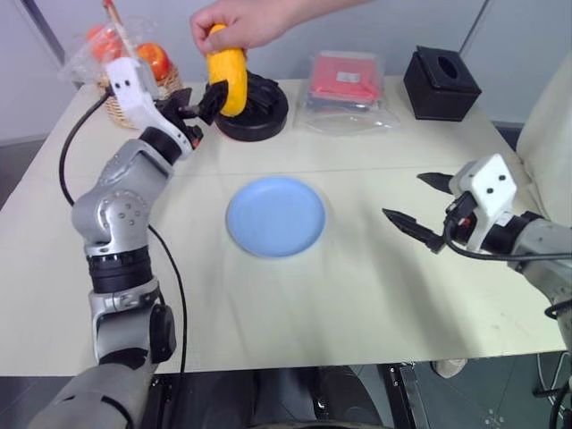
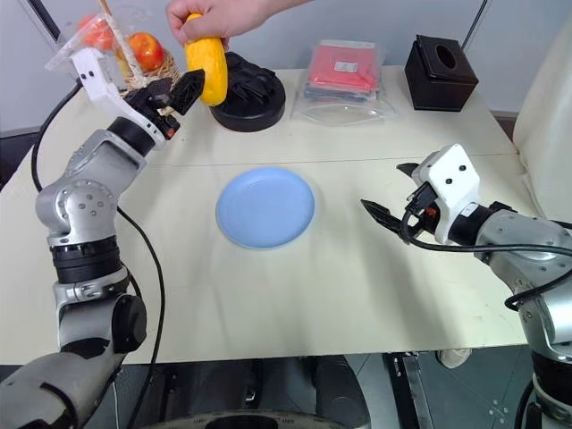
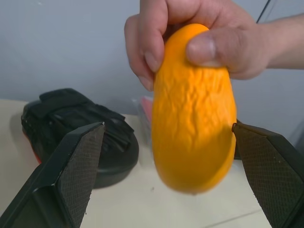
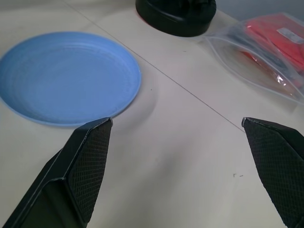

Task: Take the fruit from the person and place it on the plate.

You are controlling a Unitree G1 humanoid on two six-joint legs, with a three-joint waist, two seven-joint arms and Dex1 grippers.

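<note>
A person's hand (image 1: pixel 241 22) reaches in from the back and holds the yellow-orange fruit (image 1: pixel 229 80) upright by its top, above the table's far side. My left gripper (image 1: pixel 198 103) is raised to it and open. In the left wrist view the lower half of the fruit (image 3: pixel 194 109) hangs between the two spread fingers (image 3: pixel 78 166), which are not pressed on it. The light-blue plate (image 1: pixel 275 216) lies bare at the table's middle. My right gripper (image 1: pixel 403 195) hovers open to the right of the plate, holding nothing.
A round black tray (image 1: pixel 268 114) sits just behind the fruit. A wicker basket (image 1: pixel 170 88) with plastic-wrapped round fruits (image 1: pixel 154 58) stands at the back left. A red packet in clear plastic (image 1: pixel 344 80) and a black box (image 1: pixel 441 83) are at the back right.
</note>
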